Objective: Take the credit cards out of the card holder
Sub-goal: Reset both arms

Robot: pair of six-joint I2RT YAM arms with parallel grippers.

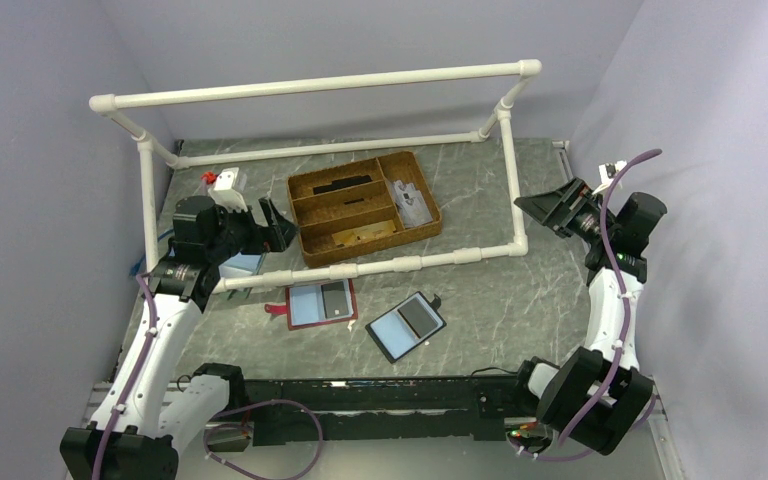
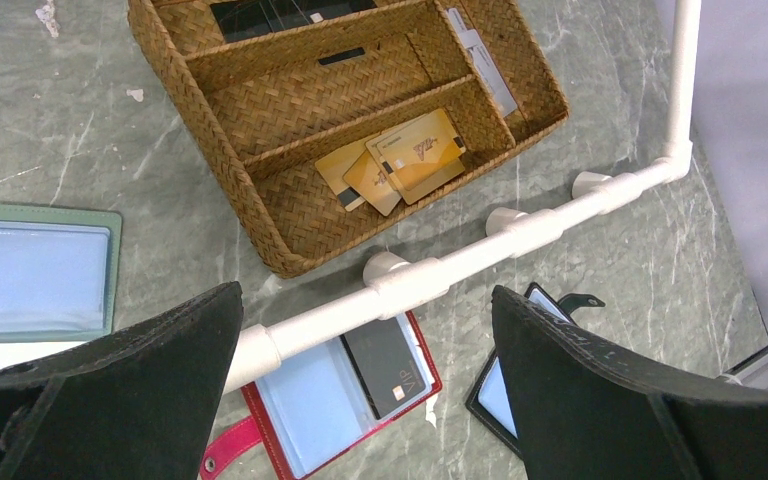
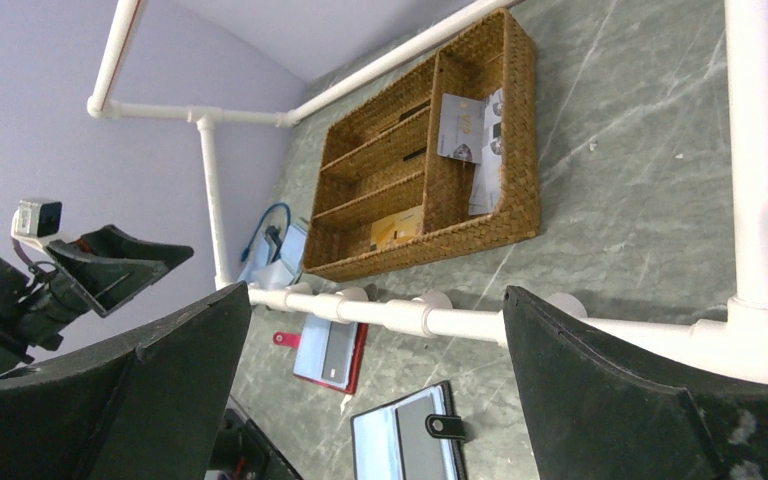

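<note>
Holding both arms raised with bent elbows, you have the left gripper (image 1: 280, 226) over the table's (image 1: 520, 300) left side and the right gripper (image 1: 542, 208) high on the right, pointing inward. Both pairs of black wedge-shaped fingers are spread wide and grip nothing. The card holder (image 1: 406, 326) lies opened flat on the marbled grey surface, on the near side of the white pipe frame (image 1: 360, 268). It shows a dark grey credit card (image 1: 420, 318). A red-edged holder (image 1: 310, 303) lies just left, and a woven basket (image 1: 360, 250) sits beyond the pipe.

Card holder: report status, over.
Left claw, right claw open, empty. Card holder lies open on table, one card inside. Red holder beside it, pipe rail just beyond.
</note>
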